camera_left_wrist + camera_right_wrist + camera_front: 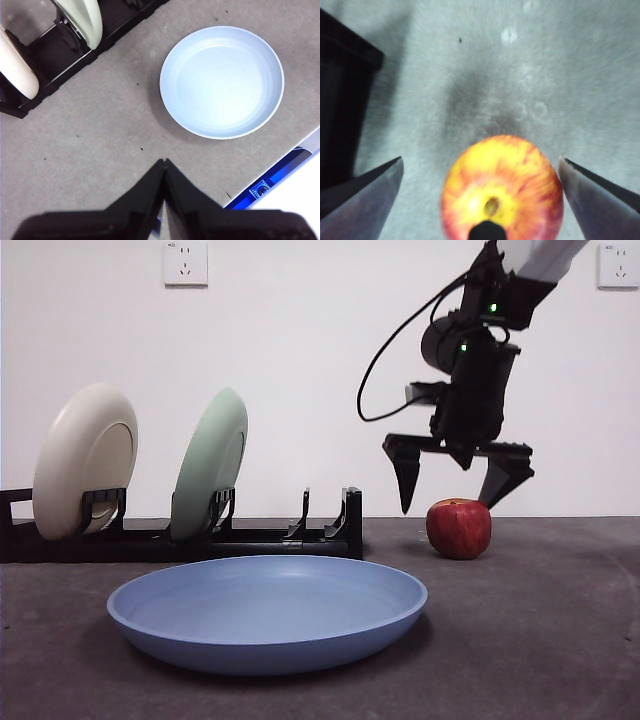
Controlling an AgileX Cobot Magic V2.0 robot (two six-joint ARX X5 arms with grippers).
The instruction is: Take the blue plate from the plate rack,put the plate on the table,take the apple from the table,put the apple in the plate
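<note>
The blue plate (267, 612) lies flat on the table (540, 640) in front of the plate rack (180, 535); the left wrist view shows this plate (222, 82) empty. The red apple (459, 528) sits on the table to the right of the rack. My right gripper (452, 483) hangs open just above the apple, one jaw on each side of it. In the right wrist view the apple (502, 187) lies between the spread jaws of that gripper (481, 165), untouched. My left gripper (164, 162) is shut and empty, high over the table near the plate.
A cream-white plate (85, 460) and a pale green plate (210, 462) stand upright in the rack; its right slot (325, 515) is vacant. The table's edge (280, 157) runs close to the blue plate in the left wrist view.
</note>
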